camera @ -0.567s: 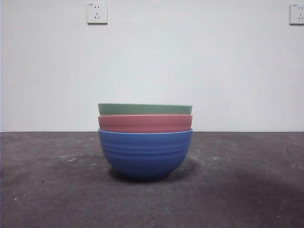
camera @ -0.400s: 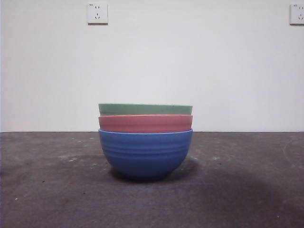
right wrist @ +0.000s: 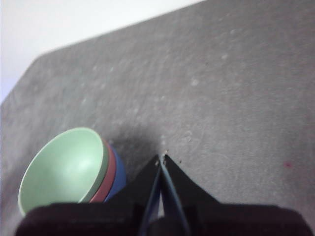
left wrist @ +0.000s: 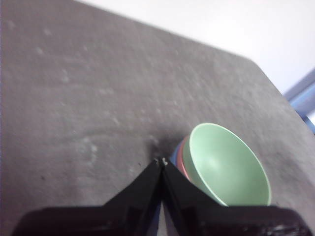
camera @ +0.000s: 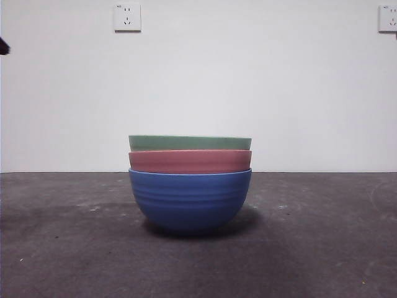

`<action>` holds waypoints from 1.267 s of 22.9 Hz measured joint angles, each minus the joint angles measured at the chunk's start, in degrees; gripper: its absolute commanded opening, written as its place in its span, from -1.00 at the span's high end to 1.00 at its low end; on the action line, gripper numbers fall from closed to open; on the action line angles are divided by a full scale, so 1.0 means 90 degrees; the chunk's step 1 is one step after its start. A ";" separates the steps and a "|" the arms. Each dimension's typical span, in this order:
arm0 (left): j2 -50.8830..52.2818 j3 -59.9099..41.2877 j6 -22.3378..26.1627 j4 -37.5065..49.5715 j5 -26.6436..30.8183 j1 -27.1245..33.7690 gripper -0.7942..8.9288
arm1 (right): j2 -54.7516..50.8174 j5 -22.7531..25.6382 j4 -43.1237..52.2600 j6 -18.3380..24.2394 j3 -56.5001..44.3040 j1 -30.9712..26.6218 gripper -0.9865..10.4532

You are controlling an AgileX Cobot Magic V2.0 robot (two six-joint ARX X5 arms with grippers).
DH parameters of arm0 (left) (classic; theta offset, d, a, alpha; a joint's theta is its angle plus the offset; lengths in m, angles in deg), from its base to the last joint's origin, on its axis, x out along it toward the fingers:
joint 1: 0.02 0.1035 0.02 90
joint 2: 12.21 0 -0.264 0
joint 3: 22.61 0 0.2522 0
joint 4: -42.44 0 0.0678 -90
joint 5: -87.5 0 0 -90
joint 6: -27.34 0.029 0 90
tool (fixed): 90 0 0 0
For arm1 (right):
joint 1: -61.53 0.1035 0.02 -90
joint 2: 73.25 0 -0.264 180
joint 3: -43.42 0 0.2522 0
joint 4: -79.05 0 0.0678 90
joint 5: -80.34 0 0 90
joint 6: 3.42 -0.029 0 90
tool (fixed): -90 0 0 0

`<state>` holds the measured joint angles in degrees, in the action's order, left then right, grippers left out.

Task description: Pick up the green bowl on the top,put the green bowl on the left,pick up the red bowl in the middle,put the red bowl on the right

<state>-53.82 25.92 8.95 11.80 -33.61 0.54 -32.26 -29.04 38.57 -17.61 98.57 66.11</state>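
Stack of three nested bowls stands mid-counter. Blue bowl at bottom, resting on the counter. The red bowl sits inside it, only its upper band showing. The green bowl is nested on top, upright, rim level.

Left gripper: jaws closed, tips together, high above the counter well to the left of the stack, holding nothing. Right gripper: jaws closed, empty, high up, well off to the stack's other side.

Far wall carries two sockets.
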 measured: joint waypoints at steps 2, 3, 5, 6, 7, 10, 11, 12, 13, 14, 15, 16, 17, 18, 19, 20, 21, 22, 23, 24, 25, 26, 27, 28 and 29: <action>-0.0328 0.0228 0.0104 -0.0148 -0.0182 -0.0061 0.84 | 0.0282 -0.0240 -0.0070 0.0206 0.0194 0.0000 0.81; -0.0435 0.0308 0.0165 -0.0209 -0.0265 -0.0109 0.84 | 0.0376 -0.0318 -0.0080 0.0265 0.0245 0.0000 0.77; -0.0624 0.0442 0.0284 -0.0284 -0.0357 -0.0245 0.83 | 0.0529 -0.0442 -0.0085 0.0364 0.0296 0.0000 0.61; -0.0695 0.0488 0.0330 -0.0282 -0.0359 -0.0335 0.80 | 0.0593 -0.0481 -0.0087 0.0393 0.0308 0.0000 0.52; -0.0741 0.0517 0.0369 -0.0282 -0.0359 -0.0425 0.69 | 0.0646 -0.0498 -0.0087 0.0406 0.0313 0.0000 0.43; -0.0780 0.0520 0.0418 -0.0282 -0.0304 -0.0714 0.36 | 0.0741 -0.0495 -0.0129 0.0410 0.0313 0.0000 0.31; -0.0782 0.0520 0.0425 -0.0274 -0.0231 -0.0833 0.31 | 0.0760 -0.0495 -0.0136 0.0408 0.0313 0.0000 0.31; -0.0780 0.0520 0.0425 -0.0270 -0.0109 -0.0940 0.31 | 0.0767 -0.0498 -0.0134 0.0408 0.0313 0.0000 0.31; -0.0780 0.0520 0.0427 -0.0262 0.0056 -0.1064 0.30 | 0.0770 -0.0498 -0.0134 0.0408 0.0316 0.0000 0.31; -0.0782 0.0520 0.0427 -0.0265 0.0211 -0.1188 0.27 | 0.0770 -0.0498 -0.0134 0.0408 0.0316 0.0000 0.31; -0.0794 0.0522 0.0425 -0.0265 0.0318 -0.1294 0.21 | 0.0770 -0.0500 -0.0134 0.0408 0.0316 0.0000 0.32; -0.0833 0.0556 0.0425 -0.0296 0.0418 -0.1416 0.16 | 0.0770 -0.0503 -0.0134 0.0408 0.0316 0.0000 0.32; -0.0903 0.0629 0.0423 -0.0376 0.0510 -0.1540 0.12 | 0.0770 -0.0505 -0.0136 0.0408 0.0316 0.0005 0.32; -0.0991 0.0716 0.0423 -0.0476 0.0607 -0.1654 0.12 | 0.0770 -0.0505 -0.0136 0.0408 0.0316 0.0017 0.32; -0.1183 0.0920 0.0430 -0.0699 0.0760 -0.1851 0.12 | 0.0770 -0.0508 -0.0136 0.0406 0.0316 0.0044 0.32; -0.1421 0.1151 0.0454 -0.0935 0.0923 -0.2050 0.12 | 0.0770 -0.0510 -0.0134 0.0406 0.0316 0.0075 0.32; -0.1690 0.1396 0.0505 -0.1178 0.1112 -0.2256 0.12 | 0.0770 -0.0512 -0.0136 0.0406 0.0316 0.0075 0.32; -0.1987 0.1651 0.0573 -0.1404 0.1345 -0.2460 0.12 | 0.0770 -0.0515 -0.0151 0.0406 0.0316 0.0075 0.32; -0.2302 0.1938 0.0661 -0.1620 0.1583 -0.2657 0.12 | 0.0770 -0.0515 -0.0192 0.0406 0.0316 0.0078 0.32; -0.2630 0.2246 0.0748 -0.1829 0.1797 -0.2846 0.12 | 0.0770 -0.0515 -0.0245 0.0406 0.0316 0.0078 0.32; -0.2990 0.2611 0.0855 -0.2067 0.2033 -0.3048 0.12 | 0.0770 -0.0515 -0.0304 0.0406 0.0316 0.0078 0.32; -0.3271 0.2909 0.0940 -0.2229 0.2244 -0.3203 0.12 | 0.0770 -0.0515 -0.0369 0.0406 0.0316 0.0078 0.32; -0.3577 0.3228 0.1039 -0.2365 0.2467 -0.3361 0.12 | 0.0770 -0.0515 -0.0427 0.0406 0.0316 0.0078 0.32; -0.3866 0.3526 0.1132 -0.2477 0.2681 -0.3497 0.12 | 0.0770 -0.0515 -0.0449 0.0406 0.0316 0.0078 0.32; -0.4170 0.3818 0.1219 -0.2567 0.2854 -0.3619 0.12 | 0.0770 -0.0515 -0.0464 0.0406 0.0316 0.0078 0.32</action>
<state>-91.34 60.28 19.92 -11.30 -7.93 -32.03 -25.33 -33.67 34.39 -13.96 101.41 66.81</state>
